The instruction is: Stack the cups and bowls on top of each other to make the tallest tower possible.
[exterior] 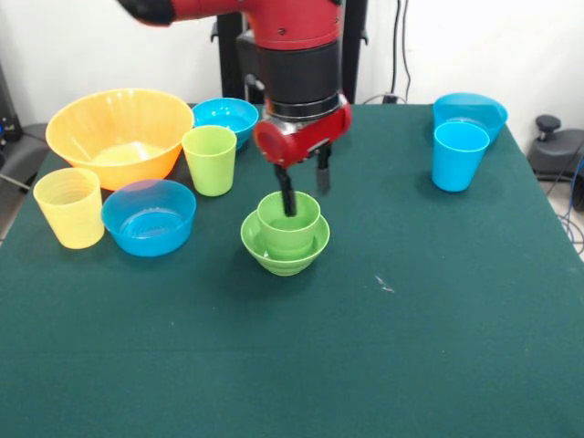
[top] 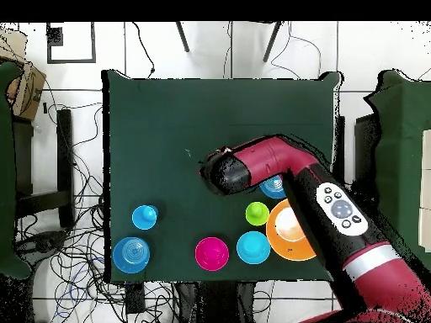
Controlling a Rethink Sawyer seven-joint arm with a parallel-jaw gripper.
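End effector (exterior: 305, 190) open, vertical, one finger inside green cup (exterior: 288, 223), other outside rim.

We find no legible text, label, brand or no. anywhere. Cups (exterior: 211, 159), bowls (exterior: 149, 215) and table (exterior: 438, 310) are plain in both views. The arm (top: 341, 208) has a grey panel w/ buttons in the overhead view, but any marks on it are too small to read.
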